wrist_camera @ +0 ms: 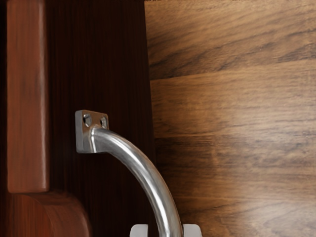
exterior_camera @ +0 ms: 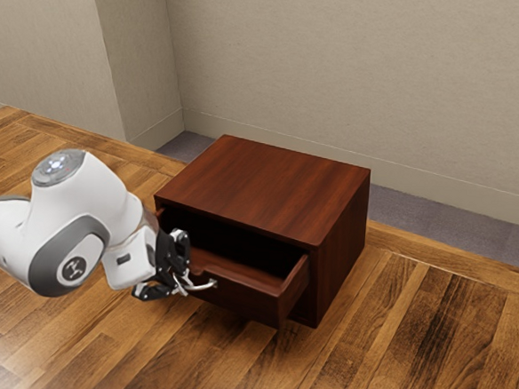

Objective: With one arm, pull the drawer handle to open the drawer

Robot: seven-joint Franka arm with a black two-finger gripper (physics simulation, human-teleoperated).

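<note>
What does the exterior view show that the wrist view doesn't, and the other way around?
Exterior view: the white arm, its pincer shut on the handle, the whole cabinet with its drawer pulled partway out, and the walls behind. Wrist view: the handle's mounting plate with two screw holes, and pale finger pads on either side of the bar. Both: the curved metal handle, dark drawer wood and the plank floor.

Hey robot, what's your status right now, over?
Gripper shut on the drawer handle. Drawer partly out of the cabinet. Nothing in its path.
</note>
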